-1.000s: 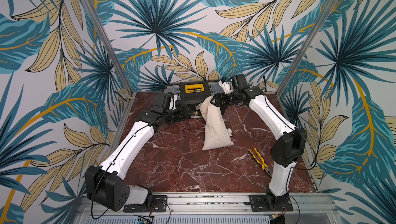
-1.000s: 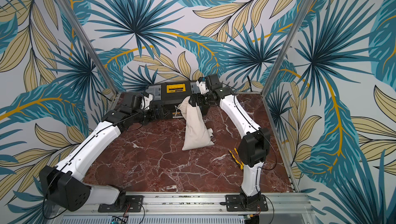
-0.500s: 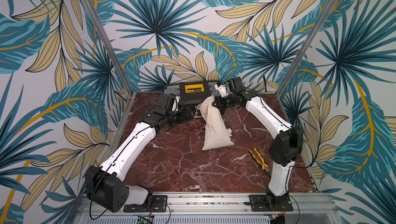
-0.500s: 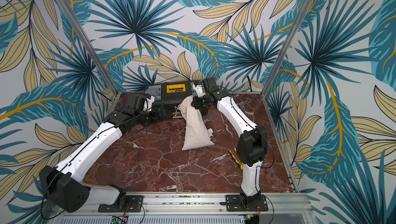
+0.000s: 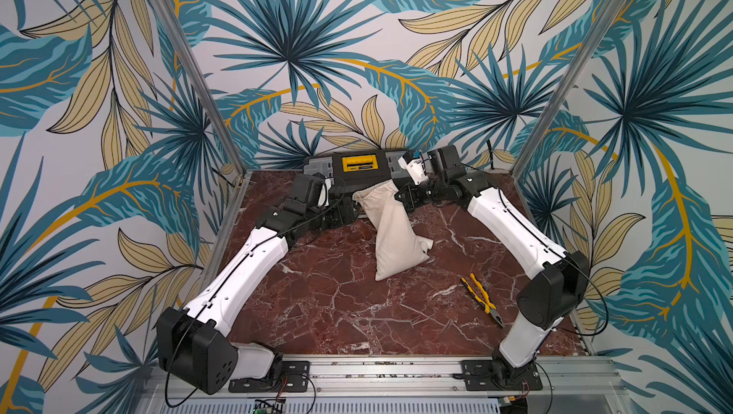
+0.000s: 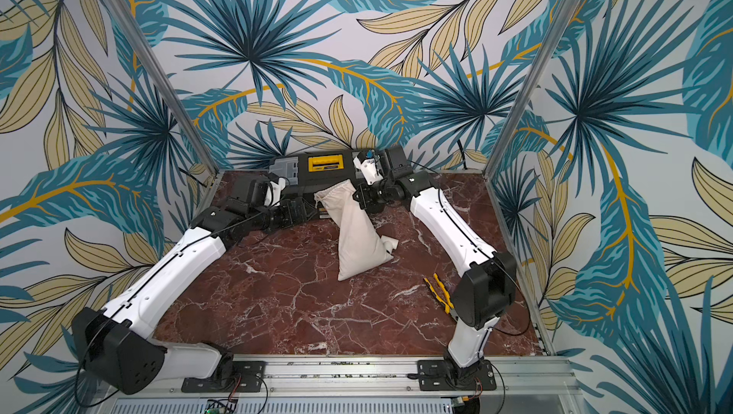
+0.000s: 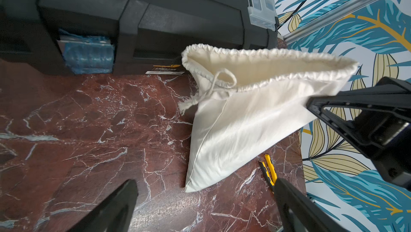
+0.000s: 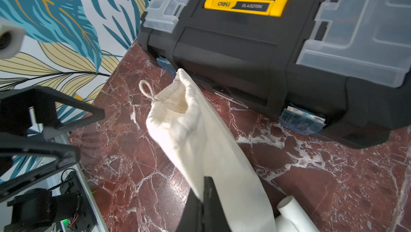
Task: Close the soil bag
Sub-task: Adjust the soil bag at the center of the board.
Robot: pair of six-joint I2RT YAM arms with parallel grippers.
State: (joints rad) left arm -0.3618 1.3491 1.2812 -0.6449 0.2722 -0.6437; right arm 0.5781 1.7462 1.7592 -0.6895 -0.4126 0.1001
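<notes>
Near front: yellow pliers [image 5: 482, 297] flat on worktop [image 5: 317, 313], well apart from soil bag [image 5: 394, 233], so no worry there.

Mid: bag w/ fat end down on worktop, mouth end lifted & leaning toward back. Mouth not pulled shut yet. Might drag whole bag along instead of closing mouth, bc nothing pinning fat end. Could bump small white pipe bit [image 5: 424, 243], right beside fat end, while pulling. Could lose soft cloth from right tool [image 8: 203, 186] w/ a hard tug. Easy to miss thin cord [image 7: 213, 86] & grab air or cloth w/ left tool [image 7: 204, 181].

Far back: black toolbox [image 5: 357, 166] just behind mouth; might knock it if swinging back.

Right tool: pinched tight on bag cloth a bit below mouth, prob. cloth only & not cord, but hard to tell. Left tool: spread as wide as can be, holding nothing, close to cord side of bag.
</notes>
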